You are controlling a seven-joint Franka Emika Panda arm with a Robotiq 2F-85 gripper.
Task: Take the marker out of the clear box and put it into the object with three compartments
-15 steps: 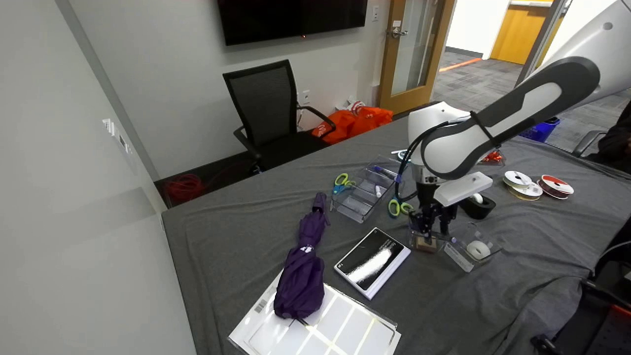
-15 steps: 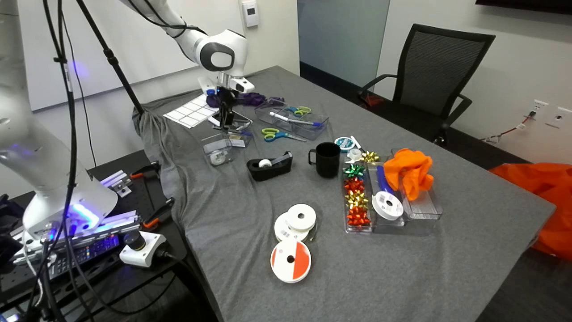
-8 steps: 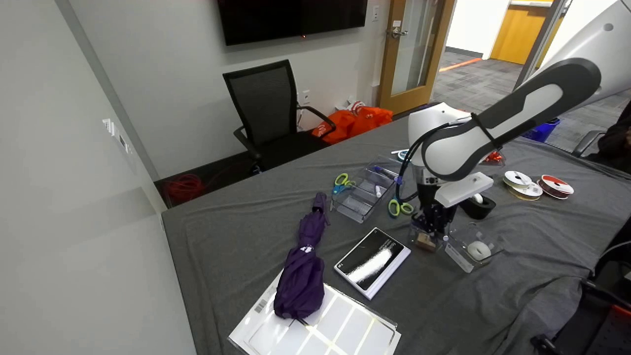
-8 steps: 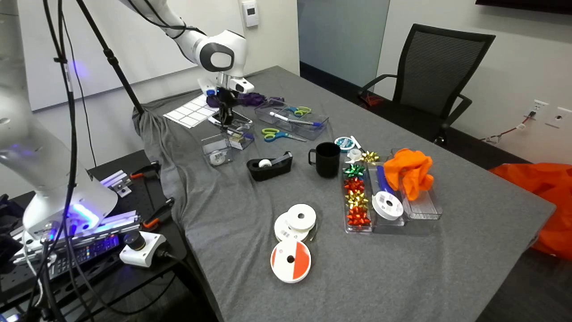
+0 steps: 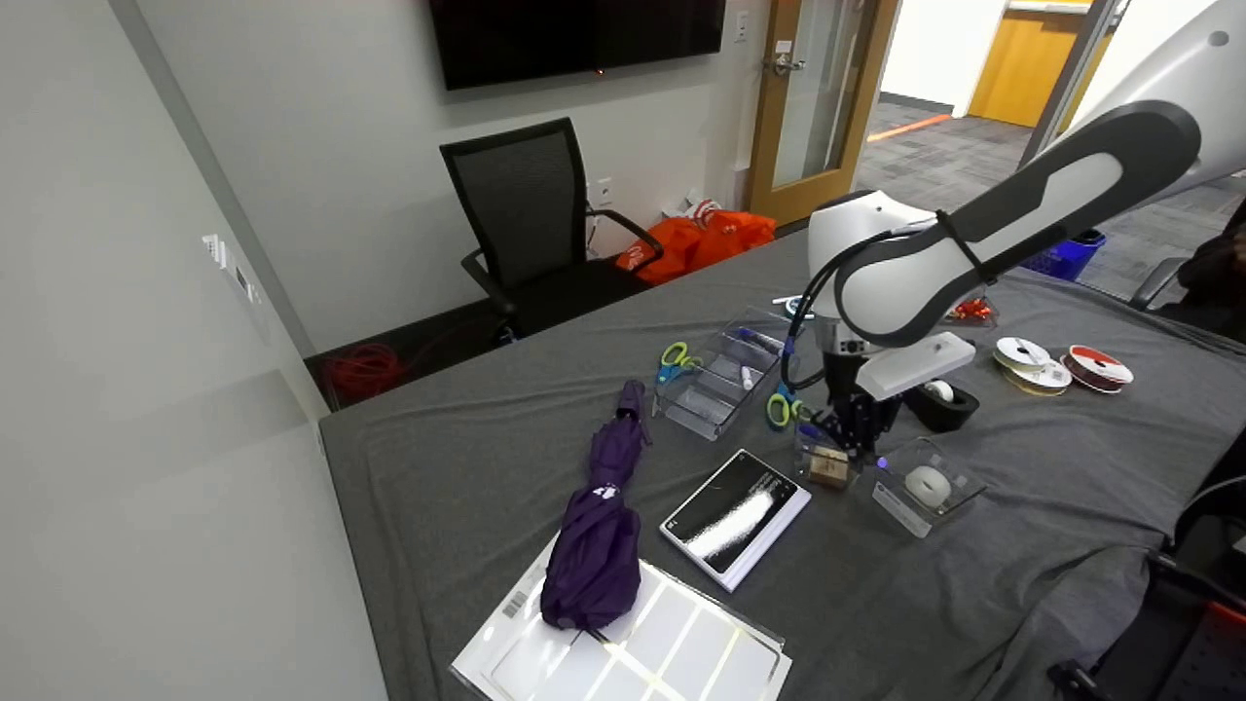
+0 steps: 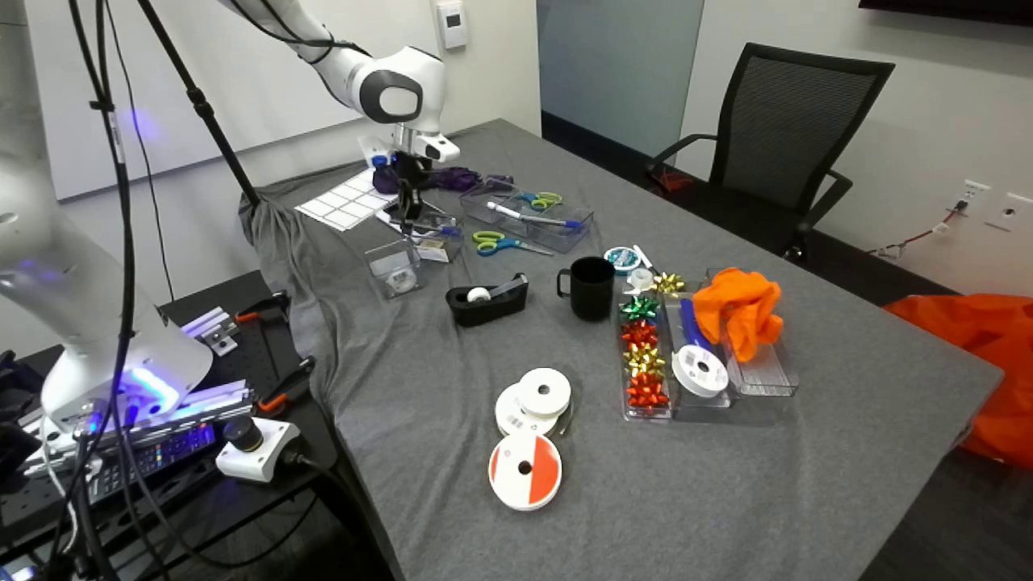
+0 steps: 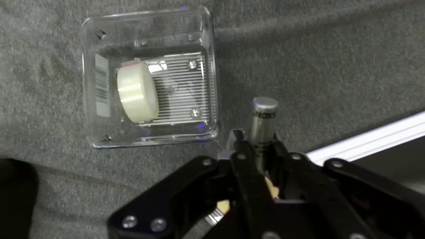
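My gripper is shut on a marker, whose end sticks up between the fingers in the wrist view. Its blue end shows on the far side of the gripper. The marker lies about level at or just above the rim of a small clear box holding a tan block; the exact height is unclear. The clear tray with three compartments stands farther back on the table and holds other markers. It also shows in an exterior view.
A second clear box with a tape roll stands beside the gripper. Scissors lie between the gripper and the tray. A notebook, a tape dispenser, a mug and an umbrella are around.
My gripper has closed on the marker and risen slightly. The block box, tilted half a second ago, has shifted a little. The tape-roll box and its roll have shifted slightly too.
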